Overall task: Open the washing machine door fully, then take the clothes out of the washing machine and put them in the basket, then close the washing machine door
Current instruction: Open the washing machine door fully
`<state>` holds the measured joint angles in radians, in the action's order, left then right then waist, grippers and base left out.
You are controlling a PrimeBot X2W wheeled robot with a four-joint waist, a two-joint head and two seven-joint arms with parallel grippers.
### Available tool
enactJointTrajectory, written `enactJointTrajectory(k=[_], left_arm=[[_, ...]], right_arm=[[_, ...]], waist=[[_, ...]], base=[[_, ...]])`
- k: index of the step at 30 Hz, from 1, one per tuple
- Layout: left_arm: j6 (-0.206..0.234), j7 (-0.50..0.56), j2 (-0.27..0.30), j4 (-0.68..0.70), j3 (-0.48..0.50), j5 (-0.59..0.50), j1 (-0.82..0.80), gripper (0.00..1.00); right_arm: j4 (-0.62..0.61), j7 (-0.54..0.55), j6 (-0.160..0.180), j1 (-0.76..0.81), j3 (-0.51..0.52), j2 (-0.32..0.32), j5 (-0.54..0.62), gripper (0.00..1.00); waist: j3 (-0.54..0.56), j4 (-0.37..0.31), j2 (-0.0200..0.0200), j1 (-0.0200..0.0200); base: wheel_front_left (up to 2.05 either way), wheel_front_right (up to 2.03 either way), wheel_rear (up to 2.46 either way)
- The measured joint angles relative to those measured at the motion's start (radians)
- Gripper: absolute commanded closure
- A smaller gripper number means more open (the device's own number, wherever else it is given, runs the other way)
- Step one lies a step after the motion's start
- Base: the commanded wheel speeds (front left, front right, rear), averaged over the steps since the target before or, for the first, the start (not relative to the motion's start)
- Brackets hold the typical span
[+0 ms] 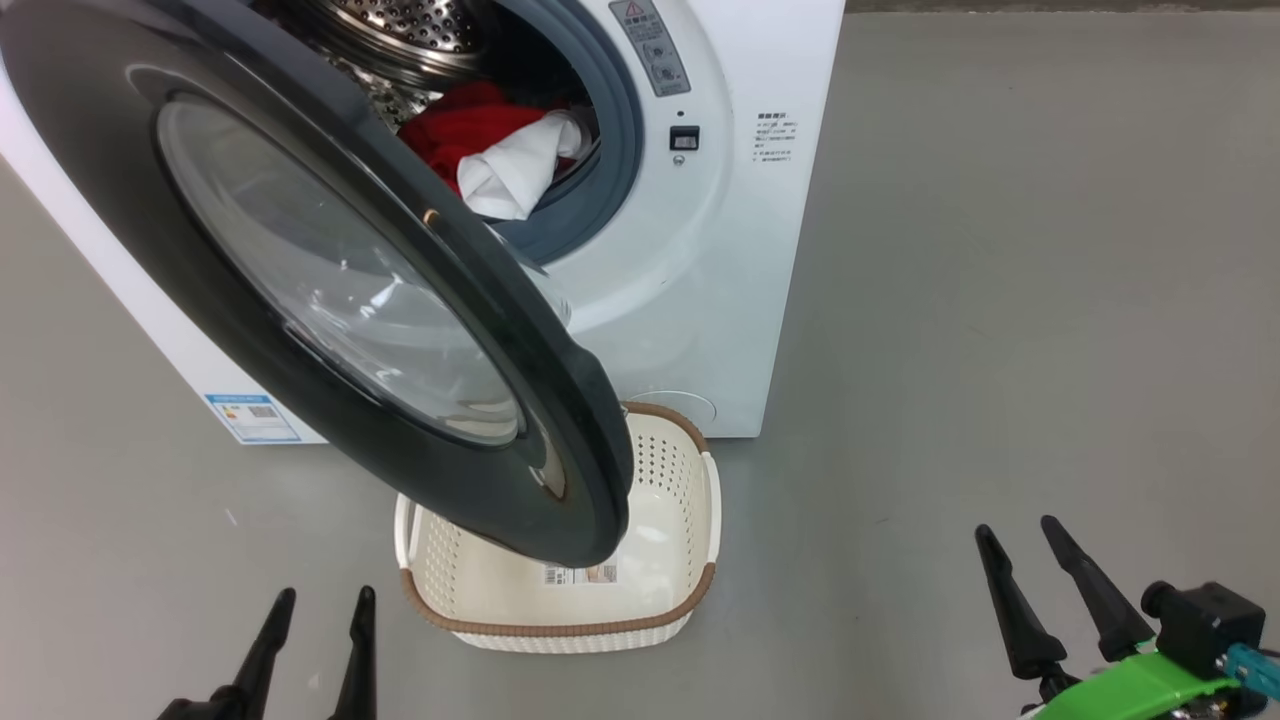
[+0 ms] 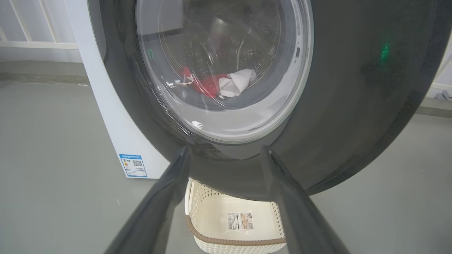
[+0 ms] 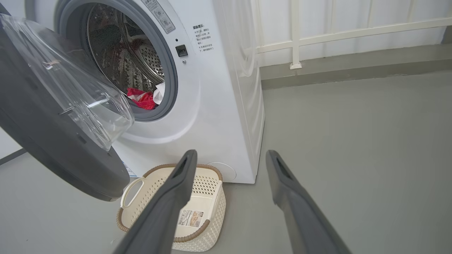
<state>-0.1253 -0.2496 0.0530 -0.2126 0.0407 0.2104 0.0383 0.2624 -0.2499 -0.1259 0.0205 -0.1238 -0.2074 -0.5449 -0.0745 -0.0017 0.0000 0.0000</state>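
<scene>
The left gripper (image 1: 325, 597) and the right gripper (image 1: 1018, 530) hang low over the grey floor (image 1: 1000, 300), jaws spread apart, holding nothing. Ahead, between them, sits the small cream plastic basket (image 1: 560, 628) with a brown rim, close by the big white washing machine (image 1: 700, 300). The round black door (image 1: 330, 290) with a glass window is only partly open and hangs over the basket. Red clothes (image 1: 455, 125) and a white cloth (image 1: 515, 170) lie in the drum (image 1: 420, 30). I think opening comes first: a gripper must push the door wide.
</scene>
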Motion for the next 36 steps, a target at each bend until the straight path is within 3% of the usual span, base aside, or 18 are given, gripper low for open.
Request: enactJointTrajectory(k=[10, 25, 36], left_arm=[[0.000, 0.000, 0.000, 0.011, 0.002, -0.008, 0.000, 0.00], [0.000, 0.000, -0.001, 0.010, -0.012, -0.011, 0.000, 0.00], [0.000, 0.000, -0.001, 0.010, -0.021, -0.016, 0.000, 0.00]], right_arm=[[-0.074, -0.002, 0.000, 0.123, 0.143, 0.105, 0.187, 0.00], [-0.091, -0.002, 0.000, 0.149, 0.184, 0.144, 0.257, 0.00], [-0.089, -0.002, 0.000, 0.161, 0.187, 0.155, 0.226, 0.00]], waist=[[0.005, 0.022, 0.0000, 0.0000], [0.017, 0.030, 0.0000, 0.0000], [0.017, 0.040, 0.0000, 0.0000]], base=[[0.00, 0.00, 0.00], [0.00, 0.00, 0.00], [0.00, 0.00, 0.00]])
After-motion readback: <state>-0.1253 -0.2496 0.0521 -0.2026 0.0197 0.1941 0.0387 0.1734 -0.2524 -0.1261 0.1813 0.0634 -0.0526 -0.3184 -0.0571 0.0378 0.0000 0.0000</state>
